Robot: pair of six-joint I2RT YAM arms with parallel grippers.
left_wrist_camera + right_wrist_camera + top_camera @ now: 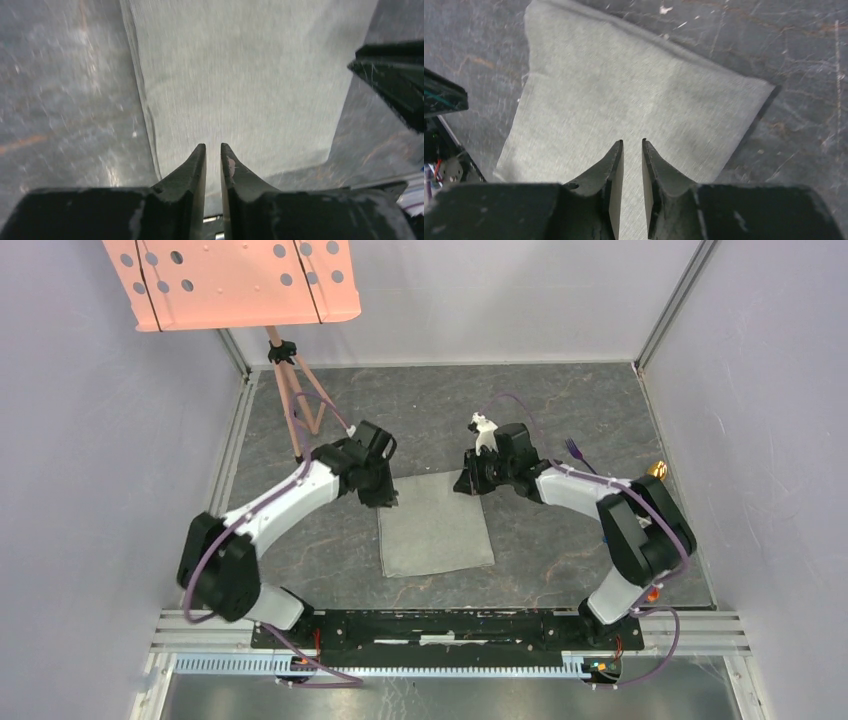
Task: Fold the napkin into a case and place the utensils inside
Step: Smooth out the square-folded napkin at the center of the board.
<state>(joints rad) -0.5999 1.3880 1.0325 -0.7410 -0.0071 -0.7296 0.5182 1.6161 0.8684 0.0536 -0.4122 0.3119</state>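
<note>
Napkin [435,525] is lying flat mid-tabletop [560,560], with the left gripper [381,498] and right gripper [470,485] hovering at its two far corners. Wrist views are showing what the overhead can't: both sets of jaws standing at a narrow gap, gripping nothing. Only the overhead is catching the purple fork [577,453] lying well off to the right.

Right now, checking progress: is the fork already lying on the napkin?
No. The fork lies on the bare table beyond the right arm, apart from the napkin.
</note>
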